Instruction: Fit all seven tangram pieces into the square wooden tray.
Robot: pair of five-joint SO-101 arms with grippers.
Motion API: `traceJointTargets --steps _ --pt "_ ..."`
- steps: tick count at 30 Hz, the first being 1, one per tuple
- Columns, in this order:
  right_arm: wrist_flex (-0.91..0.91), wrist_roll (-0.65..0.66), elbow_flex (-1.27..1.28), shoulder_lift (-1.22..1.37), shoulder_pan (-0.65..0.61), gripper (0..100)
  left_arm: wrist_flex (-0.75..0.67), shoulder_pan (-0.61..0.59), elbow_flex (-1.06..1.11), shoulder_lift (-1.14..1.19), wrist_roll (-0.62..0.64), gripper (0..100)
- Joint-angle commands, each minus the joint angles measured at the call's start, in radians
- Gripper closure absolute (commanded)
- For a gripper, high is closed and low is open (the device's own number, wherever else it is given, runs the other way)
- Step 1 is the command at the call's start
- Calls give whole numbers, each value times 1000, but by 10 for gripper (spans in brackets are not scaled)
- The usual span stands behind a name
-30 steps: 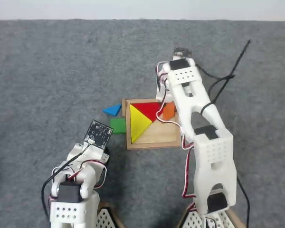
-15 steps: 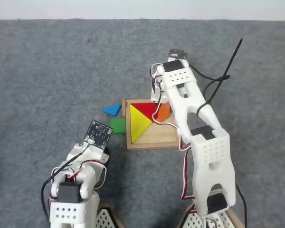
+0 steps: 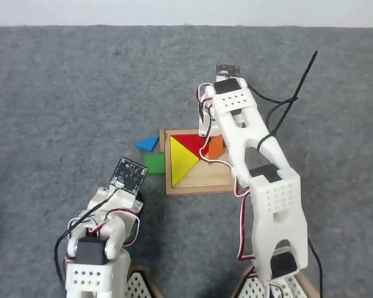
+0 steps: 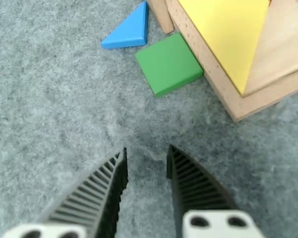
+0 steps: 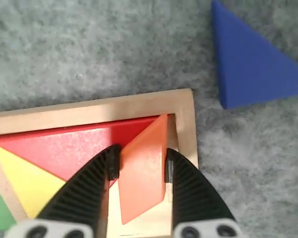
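1. The wooden tray [image 3: 202,179] lies mid-worktop [image 3: 81,93] and holds a yellow triangle [image 3: 181,160] and a red triangle [image 3: 193,143]. A green square [image 3: 154,164] and a light blue triangle [image 3: 148,144] lie just beside it.
2. The left end effector [image 4: 146,158] is spread and empty, near the green square.
3. The right end effector [image 5: 140,161] pinches the orange piece [image 5: 141,193] at the tray's corner. A dark blue triangle [image 5: 253,64] lies outside the tray.

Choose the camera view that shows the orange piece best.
The right wrist view: the orange piece sits large between the right arm's jaws, at the tray corner. The high view catches a sliver beside the arm. The left wrist view faces the green square.
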Motion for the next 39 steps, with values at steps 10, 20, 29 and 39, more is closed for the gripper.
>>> traceJointTargets --steps 10,20,29,39 --pt "16 20 -49 -13 -12 769 6 -6 -12 -15 2 863" --pt "18 20 -29 -125 -10 749 6 -6 -12 -15 2 863" --pt "24 77 -18 -148 -94 749 6 -6 -12 -15 2 863" --pt "-130 117 192 -160 -102 749 6 -6 -12 -15 2 863"
